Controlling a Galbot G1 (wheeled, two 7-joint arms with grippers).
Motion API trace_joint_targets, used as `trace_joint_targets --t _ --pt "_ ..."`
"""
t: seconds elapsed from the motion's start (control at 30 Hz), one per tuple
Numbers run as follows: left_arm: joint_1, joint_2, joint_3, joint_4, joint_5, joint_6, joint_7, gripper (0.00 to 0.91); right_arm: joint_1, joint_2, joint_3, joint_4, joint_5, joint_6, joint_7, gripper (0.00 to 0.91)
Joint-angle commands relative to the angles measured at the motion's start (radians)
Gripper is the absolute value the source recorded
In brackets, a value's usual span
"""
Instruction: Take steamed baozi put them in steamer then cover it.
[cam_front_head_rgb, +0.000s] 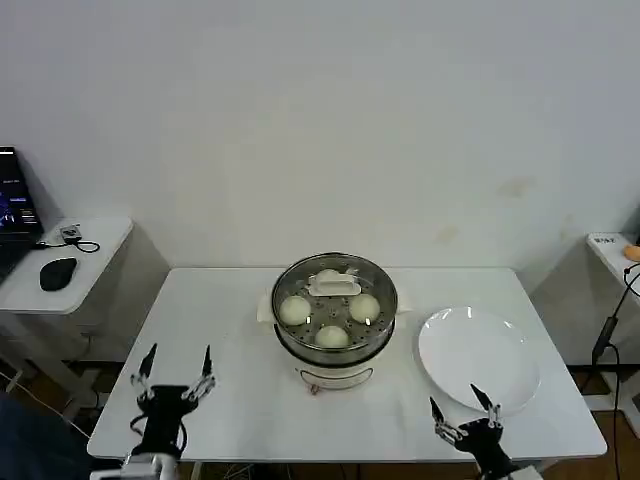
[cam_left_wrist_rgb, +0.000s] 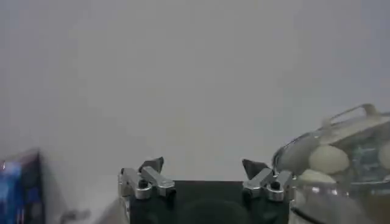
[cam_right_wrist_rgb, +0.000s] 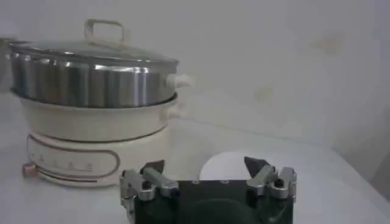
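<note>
I see the white desk (cam_front_head_rgb: 230, 330) spanning the head view, with the steamer (cam_front_head_rgb: 335, 320) upright at its middle, toward the far edge. A clear glass lid (cam_front_head_rgb: 336, 290) sits on the pot, its cream handle (cam_front_head_rgb: 334, 285) running side to side across the top. To the steamer's right lies the white plate (cam_front_head_rgb: 478, 358), bare, just beside the pot's base. Nothing stands between either arm and the pot. A side table (cam_front_head_rgb: 62, 262) on the far left carries a mouse (cam_front_head_rgb: 58, 272) and a screen edge.

Through the lid I count four steamed baozi (cam_front_head_rgb: 331, 336) on the perforated tray, spaced around the handle; being round, they show no long axis.

My left gripper (cam_front_head_rgb: 176, 382) hovers at the desk's near-left corner, fingers spread wide and holding nothing, well apart from the steamer. My right gripper (cam_front_head_rgb: 466, 418) hangs at the near-right edge, over the plate's near rim, fingers likewise released and holding nothing.
</note>
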Motion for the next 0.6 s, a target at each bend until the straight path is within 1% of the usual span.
trace_joint_targets --t 0.03,0.23,0.6 --pt "0.176 -0.005 -0.045 0.057 -0.165 -0.113 -0.058 0.907 -0.068 -0.05 -0.003 0.053 0.059 -0.047 0.01 0.907" --pt "0.171 -0.006 -0.053 0.082 -0.161 -0.127 -0.049 0.907 -0.07 -0.053 -0.033 0.062 0.055 -0.042 0.023 0.907" --pt "0.169 -0.009 -0.038 0.092 -0.139 -0.127 -0.036 0.907 -0.067 -0.038 -0.052 0.063 0.043 -0.037 0.024 0.907"
